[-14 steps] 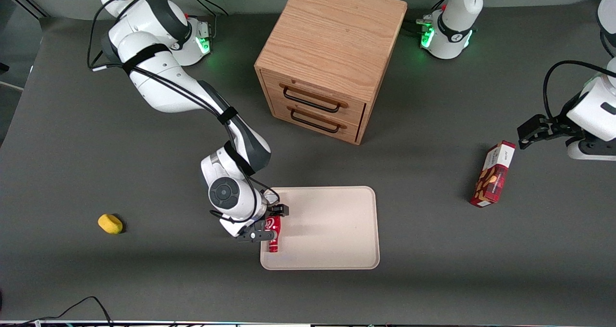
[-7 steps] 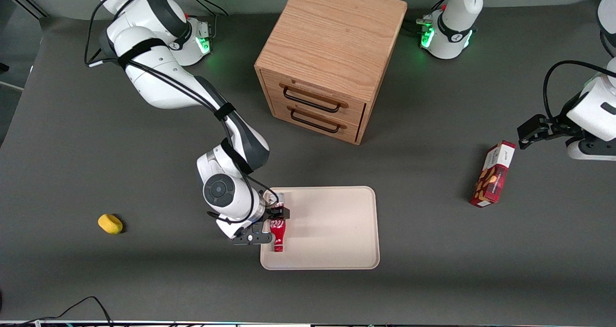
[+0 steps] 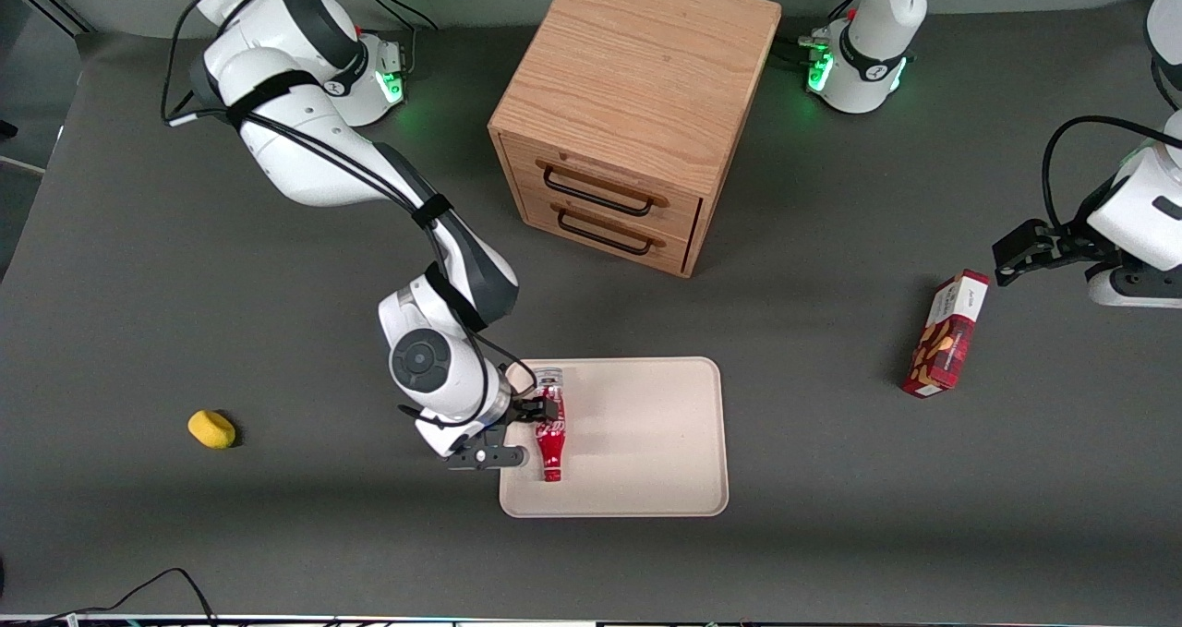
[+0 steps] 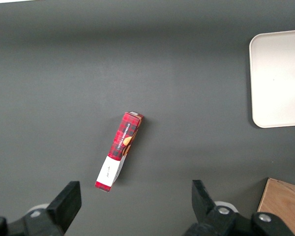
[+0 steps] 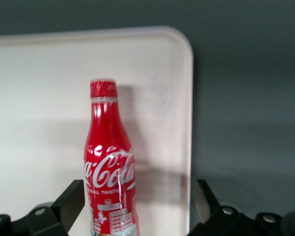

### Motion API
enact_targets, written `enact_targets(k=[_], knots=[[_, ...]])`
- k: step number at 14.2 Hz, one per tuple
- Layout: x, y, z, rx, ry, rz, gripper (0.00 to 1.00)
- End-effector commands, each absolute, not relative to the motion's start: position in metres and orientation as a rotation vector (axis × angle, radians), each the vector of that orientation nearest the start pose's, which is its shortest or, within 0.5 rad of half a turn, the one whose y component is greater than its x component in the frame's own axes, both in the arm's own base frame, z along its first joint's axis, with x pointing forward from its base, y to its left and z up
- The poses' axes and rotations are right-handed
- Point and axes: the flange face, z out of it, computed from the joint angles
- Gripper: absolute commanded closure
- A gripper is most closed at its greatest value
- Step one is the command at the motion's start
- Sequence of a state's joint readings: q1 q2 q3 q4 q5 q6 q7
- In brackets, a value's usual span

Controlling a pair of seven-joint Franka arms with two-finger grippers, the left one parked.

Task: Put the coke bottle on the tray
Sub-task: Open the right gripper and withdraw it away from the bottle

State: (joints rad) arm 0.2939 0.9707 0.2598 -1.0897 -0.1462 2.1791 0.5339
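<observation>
One coke bottle, one tray, one gripper at tray's edge. One wooden cabinet with two drawers, one red snack box, one yellow object.

The front camera looks steeply down over the whole tabletop. My wrist camera sits close behind my pincer, facing the tray, which all three views share.

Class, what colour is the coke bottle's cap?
Red, like the coke bottle; clearest in the right wrist view, gripper beside it.
</observation>
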Motion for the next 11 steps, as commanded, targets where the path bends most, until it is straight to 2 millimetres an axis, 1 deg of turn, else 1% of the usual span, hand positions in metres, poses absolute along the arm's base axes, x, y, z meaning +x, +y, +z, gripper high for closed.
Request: enact_targets(k=[1,2,3,4,5,6,8,9,11], knots=[[0.7,0.299,0.345,-3.005,0.197,-0.194,0.0],[0.698,0.278,0.369,-3.006,0.226,-0.224,0.0],[0.694,0.255,0.388,-3.007,0.268,-0.241,0.0],[0.687,0.226,0.404,-3.015,0.323,-0.239,0.0],[0.682,0.193,0.419,-3.008,0.383,-0.226,0.0],[0.672,0.168,0.438,-3.004,0.439,-0.223,0.0],[0.646,0.127,0.469,-3.041,0.521,-0.185,0.0],[0.636,0.107,0.481,-3.055,0.558,-0.171,0.0],[0.613,0.085,0.499,-3.105,0.48,-0.152,0.0]])
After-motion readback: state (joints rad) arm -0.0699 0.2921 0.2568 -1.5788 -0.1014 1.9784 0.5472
